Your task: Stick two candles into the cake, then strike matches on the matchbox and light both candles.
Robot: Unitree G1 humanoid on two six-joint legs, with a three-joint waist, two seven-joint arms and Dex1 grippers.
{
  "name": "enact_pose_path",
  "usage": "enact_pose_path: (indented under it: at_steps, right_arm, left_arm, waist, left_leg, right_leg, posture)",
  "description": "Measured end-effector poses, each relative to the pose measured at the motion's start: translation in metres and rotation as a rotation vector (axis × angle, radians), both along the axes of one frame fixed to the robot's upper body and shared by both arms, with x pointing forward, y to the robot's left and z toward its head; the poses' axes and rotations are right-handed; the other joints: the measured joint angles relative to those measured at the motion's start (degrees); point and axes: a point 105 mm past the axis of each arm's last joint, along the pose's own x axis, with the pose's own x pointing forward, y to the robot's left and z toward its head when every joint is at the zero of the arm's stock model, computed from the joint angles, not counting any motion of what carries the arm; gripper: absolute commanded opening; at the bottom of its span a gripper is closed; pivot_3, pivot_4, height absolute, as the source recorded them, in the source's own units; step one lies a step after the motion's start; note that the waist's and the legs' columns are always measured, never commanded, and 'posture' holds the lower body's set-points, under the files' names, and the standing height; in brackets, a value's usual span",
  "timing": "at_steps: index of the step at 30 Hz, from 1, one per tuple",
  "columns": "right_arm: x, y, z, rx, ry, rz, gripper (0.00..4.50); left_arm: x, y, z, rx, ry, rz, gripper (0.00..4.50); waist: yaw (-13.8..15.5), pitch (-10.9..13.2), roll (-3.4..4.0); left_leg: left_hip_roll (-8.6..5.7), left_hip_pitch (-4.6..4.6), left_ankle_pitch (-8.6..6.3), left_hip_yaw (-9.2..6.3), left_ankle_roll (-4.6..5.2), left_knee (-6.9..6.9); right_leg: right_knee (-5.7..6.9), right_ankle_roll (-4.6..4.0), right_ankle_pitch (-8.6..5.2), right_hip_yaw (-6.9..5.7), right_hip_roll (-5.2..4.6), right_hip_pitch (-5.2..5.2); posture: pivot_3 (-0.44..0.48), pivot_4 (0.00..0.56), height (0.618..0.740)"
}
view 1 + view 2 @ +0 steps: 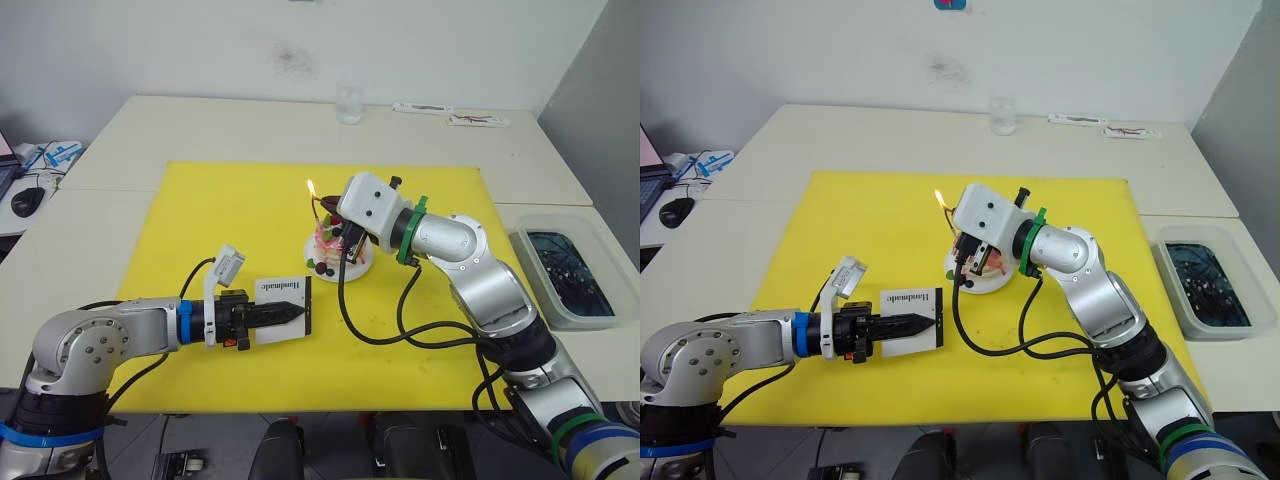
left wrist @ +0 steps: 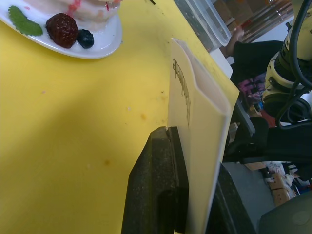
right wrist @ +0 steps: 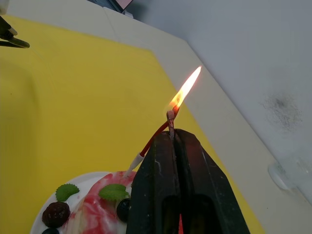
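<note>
Nearest the camera, the left gripper (image 1: 290,313) lies low over the yellow mat (image 1: 200,215), its black fingers (image 2: 156,190) clamped on the matchbox (image 1: 283,296), which stands on edge between them, "Handmade" lettering facing out and the black strip at its far end from the gripper's wrist. Ahead of this gripper's tips and off toward the right arm sits the cake (image 1: 330,245) on its white plate (image 2: 97,46), well apart from the matchbox; a dark berry and a green leaf lie on the plate rim. The right gripper (image 3: 171,134) hangs right over the cake, fingers pressed together on a match (image 3: 170,122), only a short stub poking out past the tips. A flame (image 3: 186,87) burns at that stub, right where it meets the top of a candle (image 3: 153,139); this reddish candle leans up out of the cake, pale end down in the frosting, touching the match tip. Cannot tell whether the flame sits on the match, the candle, or both. A second candle cannot be made out. Beyond the right gripper, on the pale table (image 1: 200,125), stands a clear glass (image 1: 348,104); beside the right arm sits a clear plastic bin (image 1: 565,275).
</note>
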Motion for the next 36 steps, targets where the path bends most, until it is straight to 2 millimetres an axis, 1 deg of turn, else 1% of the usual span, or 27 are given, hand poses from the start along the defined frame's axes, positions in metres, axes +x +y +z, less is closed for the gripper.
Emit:
enact_pose_path:
  at_steps: [18, 20, 22, 26, 29, 31, 33, 35, 36]
  right_arm:
    - [-0.001, 0.0, 0.0, 0.0, -0.001, 0.003, 0.04]
    - [-0.003, -0.001, 0.003, 0.005, -0.008, 0.008, 0.04]
    - [-0.01, -0.005, 0.005, 0.018, -0.007, 0.03, 0.04]
    - [-0.023, -0.019, 0.007, 0.048, 0.022, 0.043, 0.04]
    - [-0.033, -0.032, 0.004, 0.034, 0.042, 0.049, 0.04]
    - [-0.039, -0.046, 0.002, 0.027, 0.053, 0.03, 0.04]
    - [-0.043, -0.063, -0.002, 0.019, 0.07, -0.027, 0.04]
    - [-0.045, -0.09, -0.01, 0.014, 0.107, -0.13, 0.04]
    - [-0.045, -0.097, -0.012, 0.013, 0.12, -0.159, 0.04]
  left_arm:
    - [0.001, 0.0, 0.0, 0.005, -0.006, -0.004, 0.0]
    - [0.001, -0.002, 0.001, 0.006, -0.009, -0.01, 0.0]
    - [0.002, -0.003, 0.002, 0.006, -0.014, -0.016, 0.0]
    - [0.002, -0.005, 0.002, 0.006, -0.013, -0.032, 0.0]
    - [0.003, -0.006, 0.003, 0.006, -0.019, -0.041, 0.0]
    - [0.002, -0.008, 0.004, -0.001, -0.017, -0.06, 0.0]
    - [0.002, -0.012, 0.005, -0.003, -0.02, -0.08, 0.0]
    - [-0.001, -0.016, 0.004, -0.003, -0.019, -0.104, 0.0]
    - [-0.002, -0.017, 0.003, -0.001, -0.02, -0.109, 0.0]
  waist:
    - [-0.01, 0.0, 0.0]
    - [0.0, 0.0, 0.0]
    - [0.05, 0.0, 0.0]
    - [0.08, 0.0, 0.0]
    - [0.1, 0.0, 0.0]
    - [0.12, 0.0, 0.01]
    - [0.29, 0.0, 0.0]
    - [0.42, 0.0, 0.0]
    - [0.42, 0.0, 0.0]
  left_leg:
    - [0.0, 0.0, 0.0, 0.0, 0.0, 0.0]
    - [0.0, -0.01, 0.0, 0.0, 0.0, 0.0]
    - [0.0, -0.02, 0.0, -0.01, 0.0, 0.0]
    - [0.0, -0.01, 0.0, -0.01, 0.0, -0.02]
    - [0.0, 0.0, 0.0, -0.02, 0.0, -0.02]
    - [0.0, 0.0, 0.0, -0.01, 0.0, 0.0]
    - [0.0, -0.01, 0.0, -0.01, 0.0, 0.01]
    - [-0.01, -0.01, 0.0, 0.02, 0.0, 0.01]
    - [-0.01, -0.01, 0.0, 0.03, 0.0, 0.02]
  right_leg:
    - [0.0, 0.0, 0.0, 0.0, 0.0, 0.0]
    - [0.0, 0.0, 0.0, 0.0, 0.0, 0.0]
    - [-0.01, 0.01, 0.0, -0.01, 0.0, 0.01]
    - [-0.02, 0.01, 0.0, -0.01, 0.0, 0.01]
    - [-0.02, -0.03, -0.03, -0.02, 0.0, 0.01]
    - [-0.02, -0.07, -0.05, -0.02, 0.0, 0.03]
    - [-0.04, -0.07, -0.06, -0.02, 0.0, 0.04]
    - [-0.07, -0.07, -0.06, 0.02, -0.01, 0.04]
    - [-0.07, -0.07, -0.06, 0.02, -0.01, 0.04]
  posture:
    - [0.0, 0.15, 0.74]
    - [0.0, 0.15, 0.74]
    - [0.0, 0.15, 0.74]
    - [0.0, 0.15, 0.74]
    - [0.0, 0.15, 0.74]
    - [0.0, 0.15, 0.74]
    - [0.0, 0.15, 0.74]
    - [0.0, 0.15, 0.74]
    - [0.0, 0.15, 0.74]
